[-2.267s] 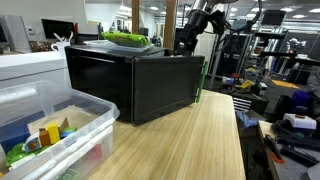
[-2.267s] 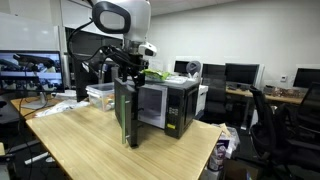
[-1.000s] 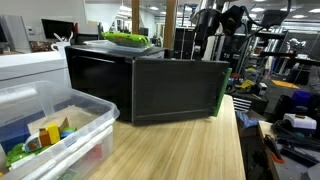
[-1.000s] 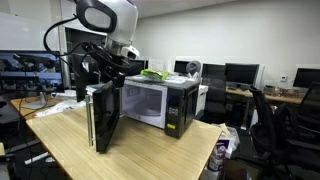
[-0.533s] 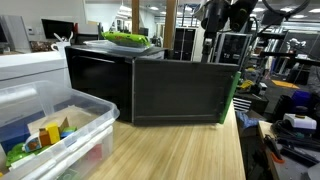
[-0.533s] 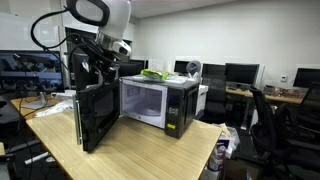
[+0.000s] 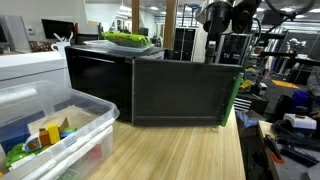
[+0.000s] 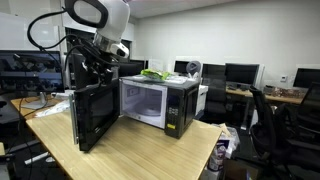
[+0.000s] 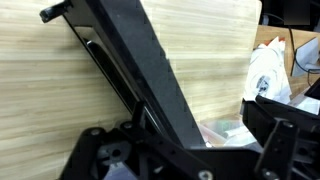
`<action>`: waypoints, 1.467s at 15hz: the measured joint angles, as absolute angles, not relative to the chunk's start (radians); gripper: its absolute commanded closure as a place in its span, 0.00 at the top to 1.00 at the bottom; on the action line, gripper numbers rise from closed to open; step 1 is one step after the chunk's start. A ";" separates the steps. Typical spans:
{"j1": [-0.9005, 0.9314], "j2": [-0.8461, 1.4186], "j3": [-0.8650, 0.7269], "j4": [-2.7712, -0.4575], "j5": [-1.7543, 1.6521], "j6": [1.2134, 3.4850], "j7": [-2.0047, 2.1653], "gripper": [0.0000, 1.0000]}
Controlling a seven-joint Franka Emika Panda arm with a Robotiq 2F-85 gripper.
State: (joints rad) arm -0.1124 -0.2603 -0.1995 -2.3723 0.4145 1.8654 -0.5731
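We are finding the microwave door (image 8: 95,115) standing swung wide, walling off the table space beside it and leaving the cavity (image 8: 143,101) open to a frontal approach. The wooden table (image 8: 150,152) ahead is lying bare. A plastic bin (image 7: 55,125) is crowding the microwave (image 7: 100,80) flank, and a green bag (image 7: 125,39) is occupying its top.

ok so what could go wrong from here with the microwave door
1. The open claw straddles the door edge; pulling away at an angle could snag and drag it.
2. The door looks swung wide; pushing further may strain the hinge or shift the microwave.
3. A jolt might slide the green thing off the top.
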 measured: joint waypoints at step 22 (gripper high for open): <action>0.018 -0.483 -0.175 -2.585 0.380 1.693 -0.635 1.00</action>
